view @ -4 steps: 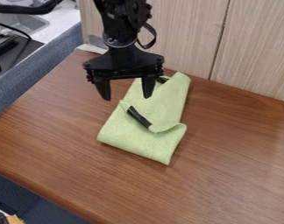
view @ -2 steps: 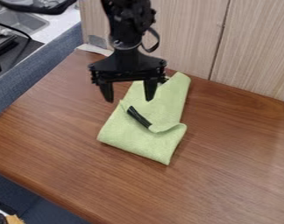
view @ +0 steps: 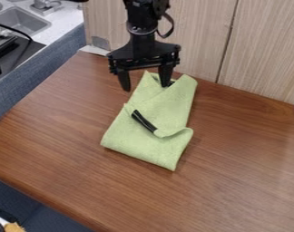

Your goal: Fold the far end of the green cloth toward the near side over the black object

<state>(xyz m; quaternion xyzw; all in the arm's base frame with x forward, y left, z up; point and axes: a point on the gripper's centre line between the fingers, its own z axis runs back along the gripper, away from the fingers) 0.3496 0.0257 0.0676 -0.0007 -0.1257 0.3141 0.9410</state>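
1. At 10-11 o'clock, a grey metal rectangular sink (view: 22, 21);
2. at the centre, a slim black stick-like piece (view: 143, 121), lying across the cloth, its lower end at a fold;
3. towards 12 o'clock, my black two-finger gripper (view: 146, 88), jaws spread wide, gripping nothing;
4. centrally, a folded light-green fabric cloth (view: 150, 149), on the brown wooden table (view: 246, 158).

Cloth (view: 164, 152) on table (view: 234, 149) | black object (view: 144, 121) partly under cloth fold | panel wall (view: 258, 50) behind | sink (view: 21, 21) beyond, upper left
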